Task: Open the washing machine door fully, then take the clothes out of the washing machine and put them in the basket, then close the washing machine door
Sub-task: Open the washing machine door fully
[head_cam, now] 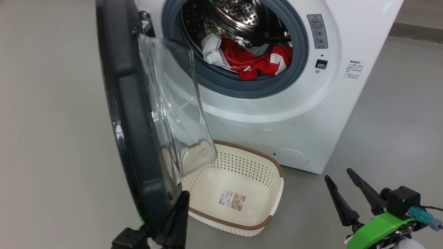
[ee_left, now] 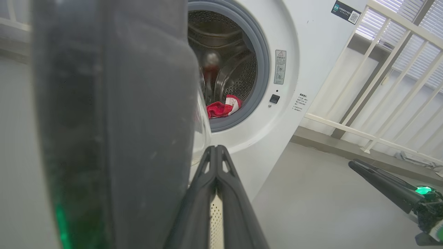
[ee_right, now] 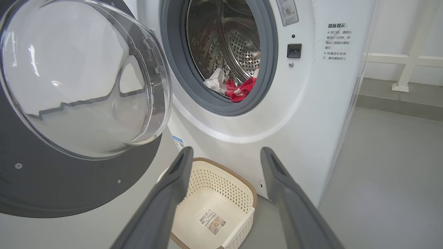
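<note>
The washing machine [head_cam: 297, 114] stands ahead with its drum open. Red and white clothes [head_cam: 252, 58] lie at the drum's front lip, also seen in the wrist views [ee_left: 223, 108] [ee_right: 238, 90]. The washing machine door [head_cam: 128, 121] is swung out on the left, edge-on to the head view, its glass bowl facing right. My left gripper [head_cam: 185, 195] is shut and empty, close against the inner side of the door's lower black rim [ee_left: 114, 121]. The cream basket [head_cam: 264, 157] sits empty on the floor below the drum. My right gripper [head_cam: 338, 174] hovers open at the lower right, its fingers framing the basket [ee_right: 244, 181].
Grey floor lies all around the machine. A white railing [ee_left: 380, 86] runs behind it on the right above a low ledge. The open door's glass bowl [ee_right: 79, 79] overhangs the basket's left end.
</note>
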